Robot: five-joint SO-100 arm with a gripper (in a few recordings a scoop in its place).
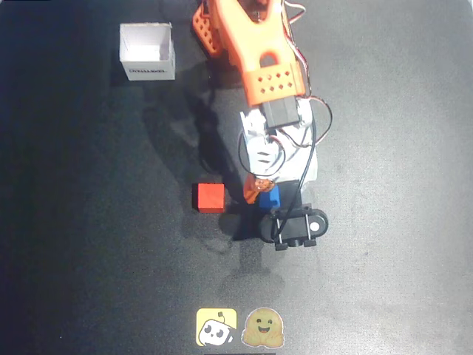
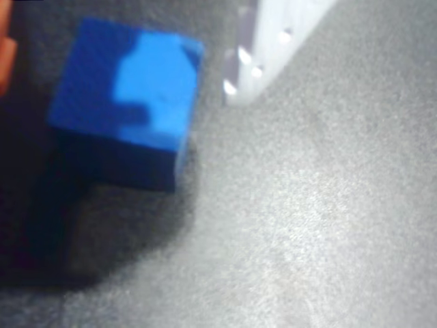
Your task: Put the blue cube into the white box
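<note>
In the overhead view, the small matte blue cube (image 1: 269, 197) is seen on the dark desk (image 1: 89, 244) beneath the orange arm's pincer (image 1: 260, 189), just right of a red cube (image 1: 209, 197); the white cardboard box (image 1: 148, 52) stands well apart at upper left.

In the wrist view, the blue cube (image 2: 126, 102) lies beside a white finger (image 2: 273, 41). The pincer is part open. A centred, square grip should be secured before lifting, and the red cube avoided.

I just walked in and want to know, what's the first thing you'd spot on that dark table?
The big orange arm reaching down from the top edge in the overhead view, with its gripper at the blue cube in the middle of the table. Just left of that sits a bright red cube, and the white box stands open near the top left corner.
</note>
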